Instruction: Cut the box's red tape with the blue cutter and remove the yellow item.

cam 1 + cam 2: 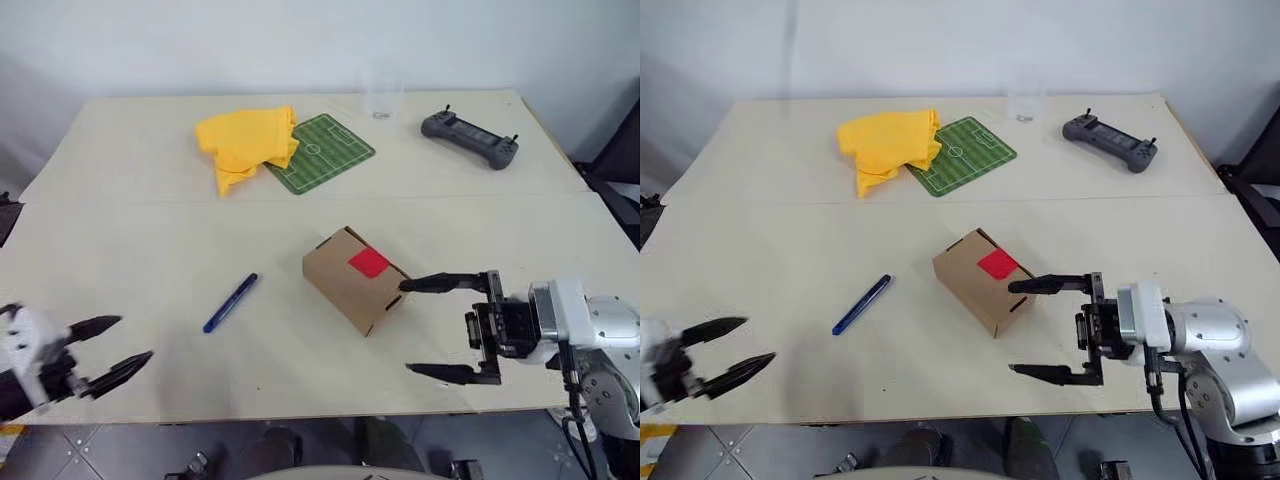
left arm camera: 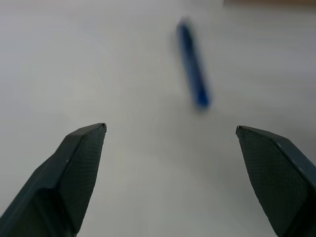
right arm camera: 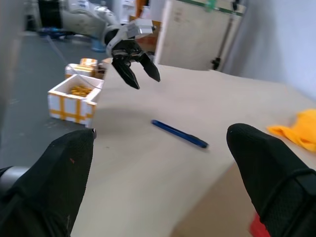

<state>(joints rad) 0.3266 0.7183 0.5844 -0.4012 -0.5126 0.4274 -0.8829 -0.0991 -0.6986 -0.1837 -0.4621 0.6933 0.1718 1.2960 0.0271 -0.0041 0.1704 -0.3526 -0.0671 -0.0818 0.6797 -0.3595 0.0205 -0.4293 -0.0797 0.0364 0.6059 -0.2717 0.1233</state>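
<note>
Hovering spread wide, empty: right gripper (image 1: 440, 328) just right of box (image 1: 352, 281), upper finger tip at box's right edge. Spread wide, empty too: left gripper (image 1: 112, 346) at table's (image 1: 150, 230) near left corner. Box closed, contents hidden, red tape (image 1: 369, 262) unbroken on top. Blue cutter (image 1: 230, 302) flat on table between left gripper and box, apart from both. Beyond: yellow cloth (image 1: 246, 144) overlapping green mat (image 1: 320, 152), glass (image 1: 381, 95), grey controller (image 1: 470, 138).

Cutter (image 1: 231, 302) left of box (image 1: 352, 282)
</note>
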